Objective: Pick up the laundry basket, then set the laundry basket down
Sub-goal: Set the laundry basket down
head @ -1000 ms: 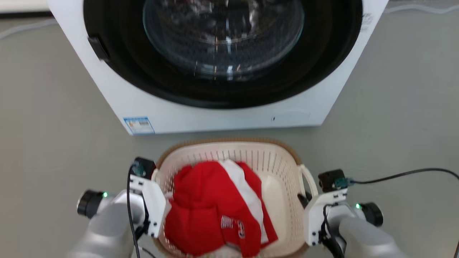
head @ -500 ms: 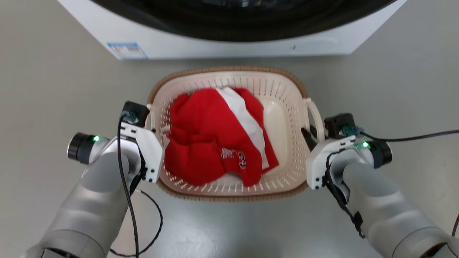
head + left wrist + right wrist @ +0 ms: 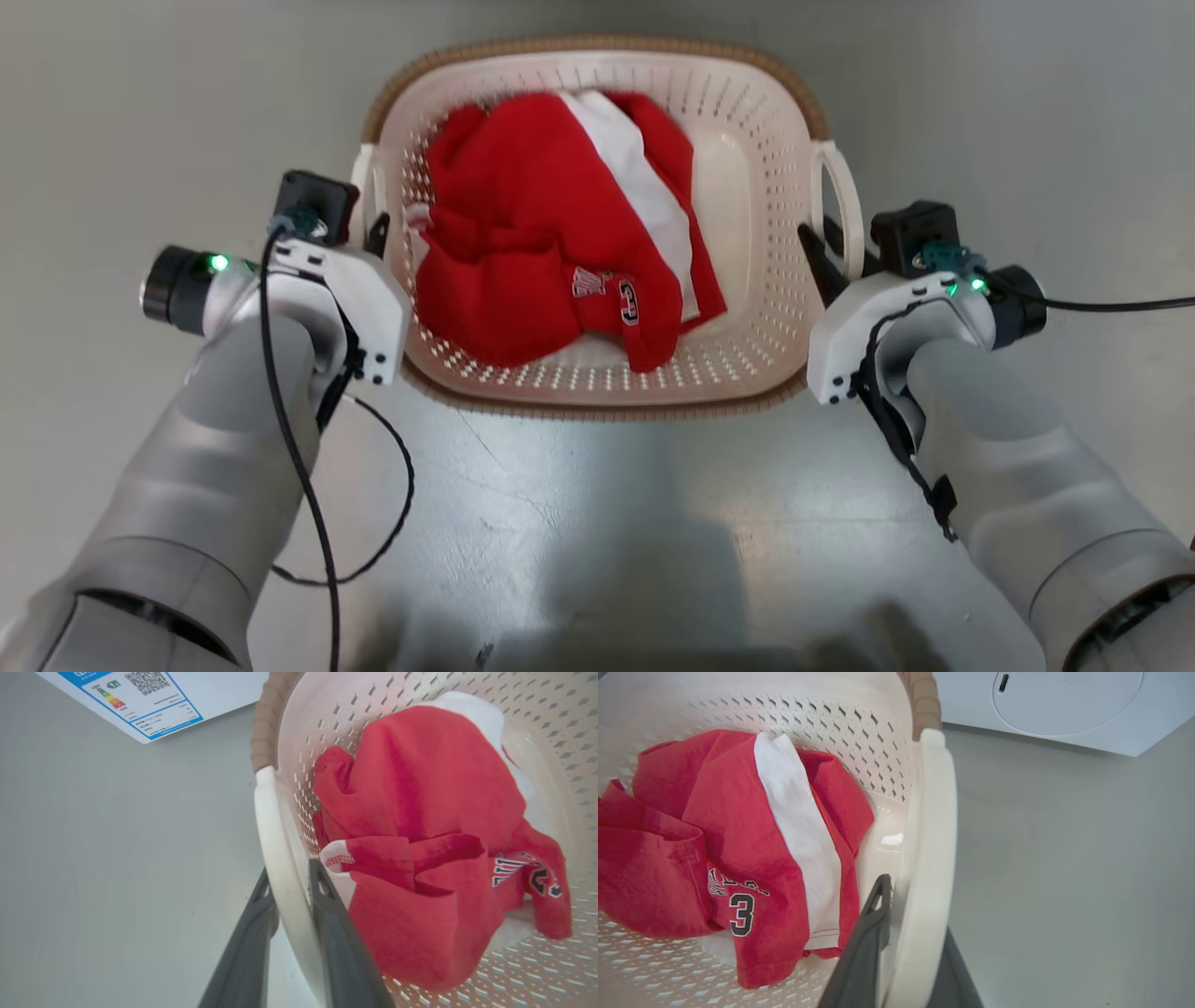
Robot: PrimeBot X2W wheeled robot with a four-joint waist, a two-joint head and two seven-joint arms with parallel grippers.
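Note:
The laundry basket (image 3: 747,187), cream-white and perforated with a brown rim, sits between my two arms in the head view. A red and white garment (image 3: 551,243) lies inside it. My left gripper (image 3: 378,233) is shut on the basket's left loop handle (image 3: 366,187). In the left wrist view its dark fingers (image 3: 252,933) clamp that white handle (image 3: 275,835) from both sides. My right gripper (image 3: 817,243) is shut on the right handle (image 3: 845,201). The right wrist view has one finger (image 3: 864,942) inside the handle (image 3: 929,835) and the other outside. I cannot tell whether the basket touches the floor.
The white washing machine's lower front (image 3: 1064,704) stands just beyond the basket, its energy label (image 3: 149,695) in the left wrist view. Grey floor (image 3: 597,523) lies all around. Black cables (image 3: 373,541) hang off both wrists.
The head camera has tilted down, so the washing machine has slid out of its top edge and the basket sits higher in the picture. Both grippers keep their hold on the handles.

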